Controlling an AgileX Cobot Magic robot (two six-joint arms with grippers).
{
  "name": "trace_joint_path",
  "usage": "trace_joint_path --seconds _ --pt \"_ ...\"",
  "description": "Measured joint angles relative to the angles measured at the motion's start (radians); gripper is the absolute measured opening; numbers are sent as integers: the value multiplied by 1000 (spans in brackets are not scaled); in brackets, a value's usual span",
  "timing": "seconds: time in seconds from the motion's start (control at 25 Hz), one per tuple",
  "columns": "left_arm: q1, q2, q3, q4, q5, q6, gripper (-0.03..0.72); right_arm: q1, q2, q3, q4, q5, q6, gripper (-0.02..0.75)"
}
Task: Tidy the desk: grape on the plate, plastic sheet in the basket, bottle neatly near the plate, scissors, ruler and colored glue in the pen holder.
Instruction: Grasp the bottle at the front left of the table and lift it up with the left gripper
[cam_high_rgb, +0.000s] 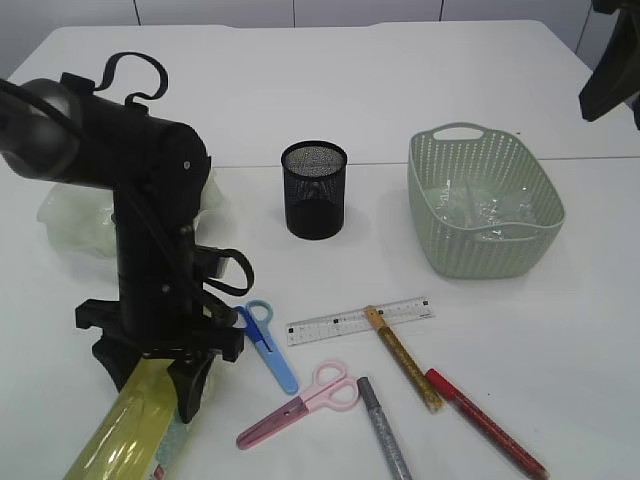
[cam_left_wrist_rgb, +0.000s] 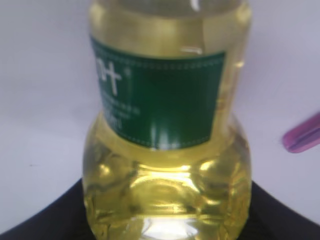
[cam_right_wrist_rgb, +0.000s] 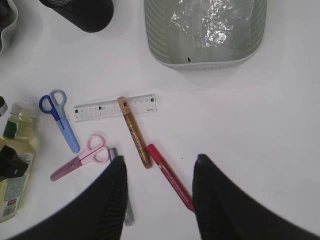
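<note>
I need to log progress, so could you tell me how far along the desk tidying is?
Done: the plastic sheet lies in the basket. In hand: the left gripper is at the lying bottle. Left: both scissors, the ruler and glue pens lie on the table, outside the pen holder. The right gripper hovers open.

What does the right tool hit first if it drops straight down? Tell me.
Probably the red glue pen: it lies between the open fingers of the right tool, slightly toward the right one. The tool is high above the table, so this is a guess.
</note>
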Motion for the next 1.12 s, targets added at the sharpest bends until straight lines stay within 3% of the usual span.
trace_joint_path --seconds 0.32,0.76,0.92,1.12 --pt "-2 -146 183 36 -114 -40 425 0 0 0 0 0 0 321" --pt "-2 -549 355 148 -223 -218 425 0 0 0 0 0 0 321" --pt "-2 -743 457 262 -353 -321 425 0 0 0 0 0 0 321" --pt "-2 -990 649 569 -571 -560 424 0 0 0 0 0 0 321"
